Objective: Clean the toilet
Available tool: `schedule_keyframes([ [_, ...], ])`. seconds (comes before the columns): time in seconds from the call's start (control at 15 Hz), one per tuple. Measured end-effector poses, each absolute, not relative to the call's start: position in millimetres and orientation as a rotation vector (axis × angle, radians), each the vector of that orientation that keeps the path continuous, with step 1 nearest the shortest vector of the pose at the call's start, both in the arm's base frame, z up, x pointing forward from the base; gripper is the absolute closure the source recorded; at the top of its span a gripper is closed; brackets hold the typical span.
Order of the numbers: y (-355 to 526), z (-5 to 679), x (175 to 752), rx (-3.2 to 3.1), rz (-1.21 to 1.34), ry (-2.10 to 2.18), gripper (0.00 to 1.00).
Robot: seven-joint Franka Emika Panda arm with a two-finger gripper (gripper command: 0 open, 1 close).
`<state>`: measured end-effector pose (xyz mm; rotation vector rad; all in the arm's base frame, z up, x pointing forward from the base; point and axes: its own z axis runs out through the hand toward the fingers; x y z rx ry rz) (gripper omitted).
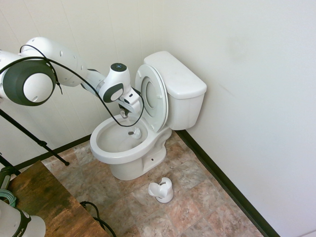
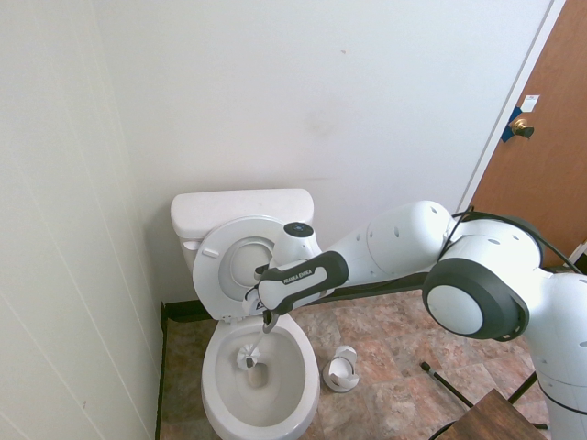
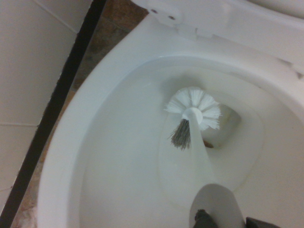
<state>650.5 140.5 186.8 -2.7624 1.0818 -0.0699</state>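
— Where is your claw sitting right now?

— My claw (image 2: 267, 320) is hanging over the toilet (image 1: 129, 143), pointing straight down above the open bowl. It is clenching the thin handle of a toilet brush (image 1: 134, 132); the fingers are squeezed tight around the top of it.

— And the brush head?

— The round white bristle head (image 3: 194, 108) is sitting down inside the bowl, near the drain hole at the bottom. From my wrist I am seeing the handle widening up toward me and a small tuft of grey bristles just beside the white ones. Whether the bristles are touching the ceramic, I am not able to tell.

— Where is the toilet standing?

— It is standing in the corner of the room, its tank (image 1: 177, 81) backing onto one white wall and another wall running close along its side. The seat (image 2: 237, 266) is standing raised, leaning back against the tank, so the bowl rim is lying bare.

— Anything else on the floor?

— A small white brush holder (image 1: 162, 190) is sitting on the brown tiled floor (image 1: 197, 197), near the foot of the toilet but apart from it. A wooden table corner (image 1: 44, 197) is showing at the edge, and a brown door (image 2: 541, 156) is standing across the room.
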Motion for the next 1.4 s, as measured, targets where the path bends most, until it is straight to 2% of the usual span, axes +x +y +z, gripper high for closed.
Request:
schedule_keyframes([
  [0.33,131.1,199.0,640.9,-2.764,-0.071,1.115,1.00],
  [1.07,78.0,392.9,522.8,-2.670,-0.200,1.155,1.00],
  [1.4,-4.1,433.4,511.6,-2.555,-0.281,1.342,1.00],
])
